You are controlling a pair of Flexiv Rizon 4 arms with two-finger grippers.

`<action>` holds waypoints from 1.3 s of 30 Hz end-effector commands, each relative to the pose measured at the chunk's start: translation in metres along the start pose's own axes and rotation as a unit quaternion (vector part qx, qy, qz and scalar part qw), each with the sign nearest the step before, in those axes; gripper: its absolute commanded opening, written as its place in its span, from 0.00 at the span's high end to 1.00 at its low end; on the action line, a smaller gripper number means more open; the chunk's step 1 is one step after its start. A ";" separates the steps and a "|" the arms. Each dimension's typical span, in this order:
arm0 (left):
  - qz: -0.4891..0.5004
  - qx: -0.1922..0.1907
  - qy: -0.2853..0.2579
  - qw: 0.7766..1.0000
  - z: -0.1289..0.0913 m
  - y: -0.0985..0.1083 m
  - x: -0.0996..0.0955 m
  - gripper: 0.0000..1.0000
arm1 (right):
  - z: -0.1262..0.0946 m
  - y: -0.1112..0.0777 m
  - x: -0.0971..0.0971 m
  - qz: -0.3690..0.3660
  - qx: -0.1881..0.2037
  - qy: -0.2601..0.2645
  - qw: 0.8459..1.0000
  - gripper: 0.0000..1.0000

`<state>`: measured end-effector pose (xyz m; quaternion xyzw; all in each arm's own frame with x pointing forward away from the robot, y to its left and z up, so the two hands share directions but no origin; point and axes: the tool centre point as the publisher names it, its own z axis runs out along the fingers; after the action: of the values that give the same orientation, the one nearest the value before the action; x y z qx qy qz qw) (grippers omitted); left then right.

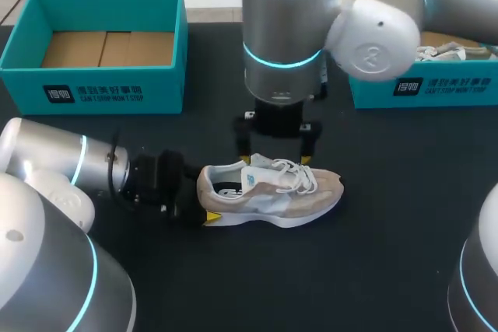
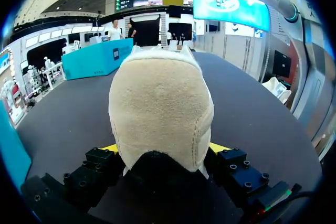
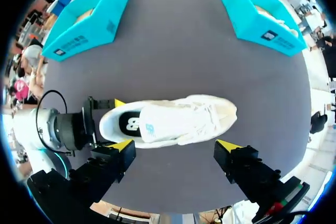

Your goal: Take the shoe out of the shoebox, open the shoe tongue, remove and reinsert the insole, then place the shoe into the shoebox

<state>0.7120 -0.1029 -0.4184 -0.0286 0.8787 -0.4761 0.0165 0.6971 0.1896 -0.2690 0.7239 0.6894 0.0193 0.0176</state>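
Nearest us, our left arm comes in from 8 o'clock. Its left tool [image 2: 164, 149] is clamped on the sneaker [image 1: 268, 192]: in the left wrist view one yellow tip presses each side of the padded suede heel [image 2: 160, 103]. The sneaker stands on its sole in the middle of the black table [image 1: 373, 270], outside any box, with its heel toward 9 o'clock and its toe toward 3 o'clock. Just past it, toward 12 o'clock, the right tool [image 3: 176, 146] hangs above the sneaker with its fingers spread wide, holding and touching nothing. Through the collar we see the insole [image 3: 131, 124], dark with a pale mark, and beyond it the tongue [image 3: 152, 128] under white laces [image 1: 299, 178]. We judge the sneaker to be light, with a soft upper that would buckle under a pinch and a stiffer heel cup and sole, so the heel hold looks like a sound anchor. The tongue is best taken at its free top edge. The insole is probably thin and floppy, and is best taken at its heel end. Farther off, an empty teal shoebox [image 1: 93, 75] sits at 10 o'clock. A second teal shoebox [image 1: 436, 87] sits at 2 o'clock, holding something pale we cannot make out.
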 end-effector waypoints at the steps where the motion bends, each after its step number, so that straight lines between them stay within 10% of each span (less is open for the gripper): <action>1: 0.000 0.000 0.000 1.000 0.001 0.001 0.001 1.00 | 0.001 0.004 0.011 -0.001 0.005 -0.013 1.000 0.00; 39: 0.000 0.000 0.000 1.000 0.001 0.001 0.001 1.00 | 0.050 0.003 0.033 0.039 0.013 -0.101 0.994 0.00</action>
<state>0.7119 -0.1030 -0.4184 -0.0284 0.8787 -0.4762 0.0165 0.7082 0.2083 -0.3135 0.7396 0.6694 -0.0471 0.0513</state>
